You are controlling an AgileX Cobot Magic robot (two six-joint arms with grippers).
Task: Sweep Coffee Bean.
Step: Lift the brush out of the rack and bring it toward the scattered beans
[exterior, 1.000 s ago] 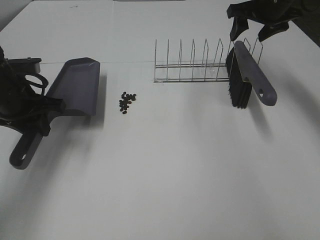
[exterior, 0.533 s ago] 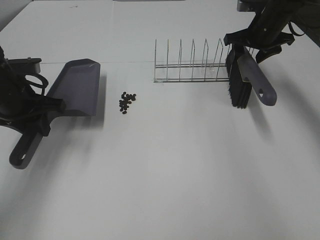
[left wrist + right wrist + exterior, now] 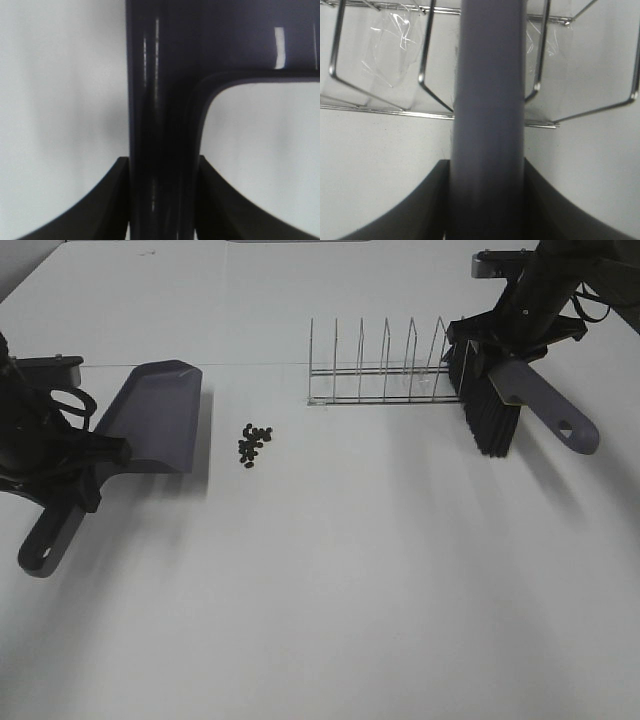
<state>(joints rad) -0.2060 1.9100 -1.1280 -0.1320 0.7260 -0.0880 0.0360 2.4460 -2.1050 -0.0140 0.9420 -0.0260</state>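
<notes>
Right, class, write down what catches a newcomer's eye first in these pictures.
A small cluster of dark coffee beans lies on the white table between the grey dustpan, held by the left gripper, and a wire rack. At the rack's right end the right gripper grips a black-bristled brush.

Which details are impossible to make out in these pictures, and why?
1. Count of the coffee beans: too small and bunched, high view.
2. Middle of the dustpan handle: hidden by the left gripper, high view.
3. Bristles of the brush: outside the right wrist view; only the handle shows.
</notes>
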